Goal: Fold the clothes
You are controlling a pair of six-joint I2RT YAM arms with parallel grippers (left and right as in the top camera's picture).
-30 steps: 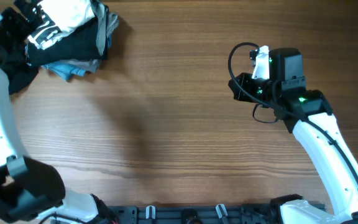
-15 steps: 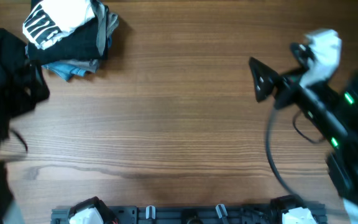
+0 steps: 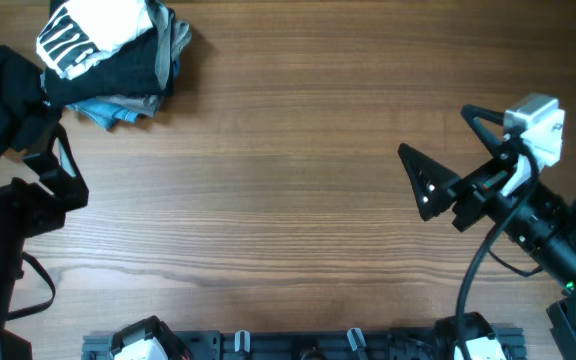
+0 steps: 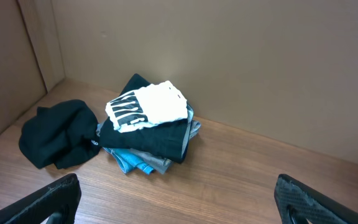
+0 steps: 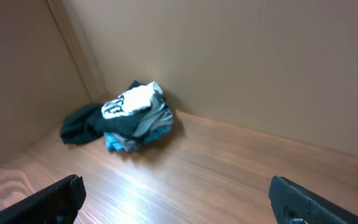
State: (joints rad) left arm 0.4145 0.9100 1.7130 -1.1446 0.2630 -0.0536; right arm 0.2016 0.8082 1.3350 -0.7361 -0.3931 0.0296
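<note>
Across the broad brown wood-grain table (image 3: 288, 200), the crumpled plain black T-shirt (image 4: 58, 134) lies unfolded in the far left corner, touching a stack of folded garments (image 4: 148, 146). Topmost there is a white piece with bold black stripes or lettering (image 4: 143, 107), too small to read. Left gripper (image 4: 185, 202) faces that pile, jaws spread wide, holding nothing. Right gripper (image 5: 179, 202), well apart on the right side, points the same way, equally wide and empty.

Soft, even light fell from above, leaving only faint shadows on the wooden table (image 3: 288, 150). The overhead view was sharp. The right wrist view was hazier, with a pale sheen on the wood, and the black shirt (image 5: 81, 127) showed hardly any detail.
</note>
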